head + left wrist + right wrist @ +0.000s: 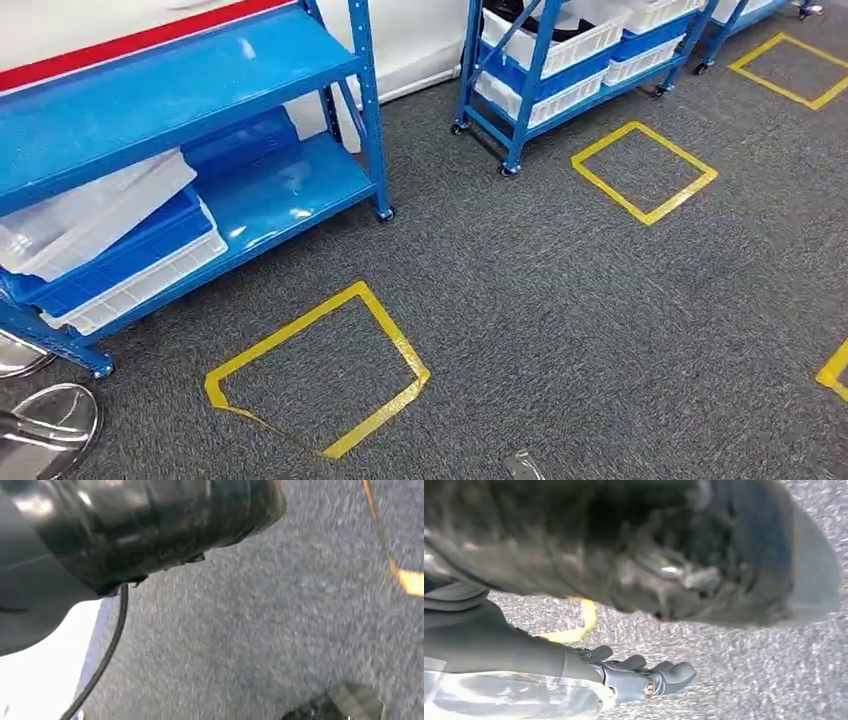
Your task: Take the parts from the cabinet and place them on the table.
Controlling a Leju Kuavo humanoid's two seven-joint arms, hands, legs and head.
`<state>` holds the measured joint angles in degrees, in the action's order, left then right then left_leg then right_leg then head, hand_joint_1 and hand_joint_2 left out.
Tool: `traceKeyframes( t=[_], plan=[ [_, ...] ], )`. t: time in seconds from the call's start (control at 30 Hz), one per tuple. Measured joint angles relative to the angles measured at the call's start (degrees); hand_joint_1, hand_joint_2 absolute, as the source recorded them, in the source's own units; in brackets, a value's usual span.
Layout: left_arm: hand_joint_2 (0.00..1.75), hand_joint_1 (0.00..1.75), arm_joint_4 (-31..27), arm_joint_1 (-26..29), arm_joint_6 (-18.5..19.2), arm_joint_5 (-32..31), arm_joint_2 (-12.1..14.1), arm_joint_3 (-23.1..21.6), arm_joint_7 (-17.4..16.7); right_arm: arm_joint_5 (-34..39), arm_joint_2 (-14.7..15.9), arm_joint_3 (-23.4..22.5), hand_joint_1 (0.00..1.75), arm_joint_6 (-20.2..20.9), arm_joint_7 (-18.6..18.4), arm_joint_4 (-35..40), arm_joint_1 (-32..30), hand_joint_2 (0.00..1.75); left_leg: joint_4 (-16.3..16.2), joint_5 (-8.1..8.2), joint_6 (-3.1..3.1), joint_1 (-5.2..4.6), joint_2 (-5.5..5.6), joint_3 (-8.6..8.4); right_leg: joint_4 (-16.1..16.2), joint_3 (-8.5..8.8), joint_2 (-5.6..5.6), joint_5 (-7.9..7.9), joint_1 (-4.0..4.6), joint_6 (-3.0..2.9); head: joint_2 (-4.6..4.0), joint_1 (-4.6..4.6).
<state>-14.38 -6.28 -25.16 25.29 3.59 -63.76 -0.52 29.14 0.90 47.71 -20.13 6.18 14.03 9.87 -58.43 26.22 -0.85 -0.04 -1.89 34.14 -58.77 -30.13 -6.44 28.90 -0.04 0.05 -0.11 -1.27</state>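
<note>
A blue shelf rack (200,85) stands at the left in the head view. Its lower shelf carries stacked blue and white bins (130,265) with a clear tray (95,205) leaning on top. No loose parts can be made out in them. My right hand (634,675) hangs over the grey carpet with its fingers stretched out and nothing between them; a clear plastic sheet (509,697) lies against its wrist. Round silver metal bases stand on the floor at the bottom left corner. In the left wrist view a smooth grey cover (25,605) is at the edge, and the fingers are hidden.
A second blue rack on castors (560,70) holds white and blue bins at the back. Yellow tape squares (320,370) (645,172) mark the grey carpet, with more at the right edge (835,370). A white wall runs behind the racks.
</note>
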Motion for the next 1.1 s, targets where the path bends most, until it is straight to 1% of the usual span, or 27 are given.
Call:
traceKeyframes(
  t=[0.03, 0.07, 0.1, 0.17, 0.2, 0.23, 0.27, 0.3, 0.33, 0.37, 0.4, 0.5, 0.53, 0.57, 0.6, 0.67, 0.7, 0.73, 0.77, 0.8, 0.83, 0.87, 0.9, 1.0, 1.03, 1.07, 1.1],
  plan=[
    [0.00, 0.00, 0.0, 0.2, -0.1, 0.0, -0.7, 0.0, 0.0, 0.0, -0.1, 0.0, 0.00, 0.0, 0.2, 0.1, 0.0, 0.00, 0.7, -0.42, -0.51, 0.64, 0.49, -0.47, -0.1, -0.09, 0.14, 0.46, -0.17, 0.40, 0.00, 0.00],
    [0.00, 0.00, 0.0, 0.2, -0.3, 0.0, -1.4, 0.0, 0.0, 0.0, -0.1, 0.0, 0.00, -0.1, 0.4, 0.1, 0.0, 0.00, 0.9, -0.52, -0.79, 0.65, 0.97, -0.58, -1.9, -0.57, 2.70, 1.87, -0.43, 0.67, 0.00, 0.26],
    [0.00, 0.00, 0.0, 0.1, -0.3, 0.0, -1.8, 0.0, 0.1, 0.0, -0.1, 0.0, 0.00, -0.2, 0.5, 0.1, -0.1, 0.00, 0.9, -0.60, -1.05, 0.69, 1.40, -0.47, -5.4, -2.19, 4.32, 4.05, -0.48, 0.73, 0.00, 0.37],
    [0.00, 0.00, 0.0, -0.1, -0.3, 0.0, -2.5, 0.0, 0.3, 0.0, -0.1, 0.1, 0.00, -0.3, 0.4, 0.1, -0.8, 0.00, 0.8, -0.58, -1.26, 0.67, 2.67, -0.39, -13.8, -6.26, 5.65, 7.72, -0.60, 0.92, 0.00, 0.53],
    [0.00, 0.00, 0.0, 0.0, -0.3, -0.1, -2.6, 0.0, 0.4, 0.0, -0.2, 0.1, 0.00, -0.4, 0.4, 0.1, -1.4, 0.00, 0.8, -0.56, -1.28, 0.66, 3.54, -0.40, -16.8, -7.83, 5.79, 8.20, -0.60, 0.99, 0.00, 0.55],
    [0.00, 0.00, 0.0, 0.1, -0.2, -0.2, -2.7, 0.0, 0.5, 0.0, -0.3, 0.1, 0.00, -0.5, 0.3, 0.1, -1.9, 0.00, 0.8, -0.56, -1.26, 0.66, 4.37, -0.49, -16.5, -7.90, 5.79, 7.01, -0.66, 1.03, 0.00, 0.50],
    [0.00, 0.00, 0.0, 0.2, -0.1, -0.4, -2.7, 0.0, 0.6, 0.0, -0.3, 0.1, 0.00, -0.6, 0.1, 0.1, -2.2, 0.00, 0.7, -0.55, -1.24, 0.68, 5.17, -0.53, -13.8, -6.84, 5.86, 4.78, -0.74, 0.99, 0.00, 0.55],
    [0.00, 0.00, 0.0, 0.1, 0.1, -0.6, -2.8, 0.0, 0.6, -0.1, -0.3, 0.1, 0.00, -0.7, -0.1, 0.1, -2.5, 0.00, 0.6, -0.52, -1.18, 0.69, 5.95, -0.55, -9.5, -5.00, 6.26, 2.03, -0.87, 0.88, 0.00, 0.53],
    [0.00, 0.00, 0.0, 0.0, 0.3, -0.7, -2.9, 0.0, 0.6, -0.1, -0.3, 0.1, 0.00, -0.8, -0.1, 0.1, -2.6, 0.00, 0.3, -0.42, -1.01, 0.70, 6.61, -0.53, -4.7, -2.91, 7.47, -0.52, -1.06, 0.75, 0.00, 0.55],
    [0.00, 0.00, 0.0, -0.1, 0.4, -0.8, -3.0, 0.0, 0.6, -0.2, -0.3, 0.2, 0.00, -0.9, -0.1, 0.0, -2.9, 0.00, 0.1, -0.32, -0.75, 0.76, 7.09, -0.31, -1.7, -1.62, 10.41, -0.59, -1.33, 0.53, 0.00, 0.53],
    [0.00, 0.00, 0.0, -0.4, 0.5, -0.8, -3.1, 0.0, 0.6, -0.2, -0.3, 0.2, 0.00, -1.0, -0.1, 0.0, -3.0, 0.00, -0.5, -0.22, -0.28, 0.45, 7.82, 0.15, -0.7, -1.56, 10.88, -0.40, -1.25, 0.58, 0.00, 0.39],
    [0.00, 0.00, 0.0, -0.4, 1.0, -1.2, -3.1, 0.0, 0.4, 0.1, -0.4, 0.4, 0.00, -1.3, -0.8, 0.0, -3.4, 0.00, 0.1, -0.80, 0.83, 0.82, 9.23, 0.42, -0.9, -1.56, 9.44, -0.60, -0.68, 0.02, 0.00, 0.48],
    [0.00, 0.00, 0.0, -0.4, 1.1, -1.4, -3.0, 0.0, 0.2, 0.2, -0.6, 0.5, 0.00, -1.3, -0.9, 0.0, -3.4, 0.00, -0.2, -0.62, 1.11, 0.88, 9.34, 0.87, -0.3, -1.22, 8.72, -1.00, -1.56, -0.61, 0.00, 0.46],
    [0.00, 0.00, 0.0, -0.5, 1.2, -1.6, -3.0, 0.0, 0.1, 0.3, -0.5, 0.5, 0.00, -1.4, -0.9, -0.1, -3.4, 0.00, -1.3, 0.27, 1.35, 0.57, 6.36, 1.27, -0.1, -1.10, 8.21, -1.11, -1.36, -0.81, 0.00, 0.35],
    [0.00, 0.00, 0.0, -0.7, 1.4, -1.8, -3.0, 0.0, 0.0, 0.6, -0.6, 0.5, 0.00, -1.4, -0.9, -0.1, -3.4, 0.00, -4.4, 2.27, 1.55, 0.56, 4.23, 2.69, -0.2, -1.10, 7.59, -1.17, -1.24, -1.16, 0.00, -0.29],
    [0.00, 0.00, 0.0, -1.7, 2.5, -2.0, -3.0, 0.0, -1.9, 0.8, -0.6, 0.5, 0.00, -1.4, -1.1, -0.1, -3.9, 0.00, -13.5, 6.29, 1.94, 0.75, 2.83, 7.00, -0.2, -1.09, 5.69, -1.01, -0.93, -1.45, 0.00, -0.26],
    [0.00, 0.00, 0.0, -2.2, 3.0, -2.1, -3.0, 0.0, -3.1, 0.9, -0.6, 0.5, 0.00, -1.4, -1.4, -0.2, -4.1, 0.00, -16.6, 7.07, 2.07, 0.79, 2.70, 8.58, -0.2, -1.09, 4.84, -0.95, -0.85, -1.53, 0.00, -0.28],
    [0.00, 0.00, 0.0, -2.6, 3.4, -2.2, -3.1, 0.0, -3.8, 1.0, -0.6, 0.5, 0.00, -1.4, -1.6, -0.2, -4.1, 0.00, -17.3, 6.49, 2.14, 0.81, 2.57, 8.97, -0.2, -1.06, 4.05, -0.88, -0.83, -1.56, 0.00, -0.26],
    [0.00, 0.00, 0.0, -2.8, 3.6, -2.3, -3.1, 0.0, -4.3, 1.0, -0.6, 0.5, 0.00, -1.4, -1.7, -0.2, -4.0, 0.00, -15.3, 4.75, 2.16, 0.85, 2.39, 8.01, -0.3, -1.00, 3.47, -0.81, -0.83, -1.57, 0.00, -0.28],
    [0.00, 0.00, 0.0, -3.1, 3.6, -2.3, -3.0, 0.0, -4.5, 1.0, -0.7, 0.6, 0.00, -1.4, -1.7, -0.2, -3.9, 0.00, -10.9, 2.19, 2.02, 0.85, 1.96, 5.64, -0.3, -0.81, 2.90, -0.65, -0.83, -1.47, 0.00, -0.31],
    [0.00, 0.00, 0.0, -3.3, 3.6, -2.3, -3.0, 0.0, -4.6, 1.0, -0.7, 0.6, 0.00, -1.4, -1.7, -0.2, -3.9, 0.00, -5.7, -0.17, 1.75, 0.78, 0.90, 2.87, -0.3, -0.56, 2.37, -0.46, -0.83, -1.35, 0.00, -0.31],
    [0.00, 0.00, 0.0, -3.6, 3.6, -2.2, -3.0, 0.0, -4.5, 1.0, -0.7, 0.6, 0.00, -1.4, -1.6, -0.2, -3.9, 0.00, -1.3, -0.94, 1.30, 0.56, -1.53, 0.62, -0.3, -0.28, 1.90, -0.26, -0.68, -1.11, 0.00, -0.33],
    [0.00, 0.00, 0.0, -4.1, 3.5, -1.8, -3.0, 0.0, -4.5, 1.0, -0.7, 0.7, 0.00, -1.5, -1.5, -0.2, -3.9, 0.00, -0.1, -0.30, 0.92, -0.30, -2.44, 0.01, -0.6, -0.32, 1.33, 0.04, -0.22, -0.64, 0.00, -0.31],
    [0.00, 0.00, 0.0, -4.1, 3.3, -1.1, -3.0, 0.0, -4.4, 0.9, -0.8, 1.0, 0.00, -1.5, -1.5, -0.2, -3.8, 0.00, -0.2, -0.48, 0.09, -0.36, -0.57, 0.50, 0.0, 0.11, -0.15, -0.04, -0.22, 0.01, 0.00, -0.07],
    [0.00, 0.00, 0.0, -3.9, 3.2, -0.9, -3.0, 0.0, -4.4, 0.8, -0.9, 1.0, 0.00, -1.6, -1.5, -0.2, -3.7, 0.00, 0.5, -0.80, -0.38, 0.11, 0.00, 0.13, 0.1, 0.47, -0.55, 0.19, -0.07, 0.44, 0.00, -0.13],
    [0.00, 0.00, 0.0, -3.8, 3.1, -0.6, -3.1, 0.0, -4.3, 0.8, -0.9, 1.0, 0.00, -1.6, -1.5, -0.2, -3.6, 0.00, 0.9, -1.08, -0.66, 0.41, 0.45, -0.19, -0.8, 0.23, 1.88, 0.96, -0.51, 0.87, 0.00, 0.00],
    [0.00, 0.00, 0.0, -3.9, 3.0, -0.5, -3.1, 0.0, -4.3, 0.8, -0.9, 1.0, 0.00, -1.6, -1.4, -0.2, -3.6, 0.00, 1.0, -1.21, -1.01, 0.51, 0.86, -0.13, -3.2, -0.97, 4.32, 2.72, -0.50, 1.06, 0.00, 0.17]
  ],
)
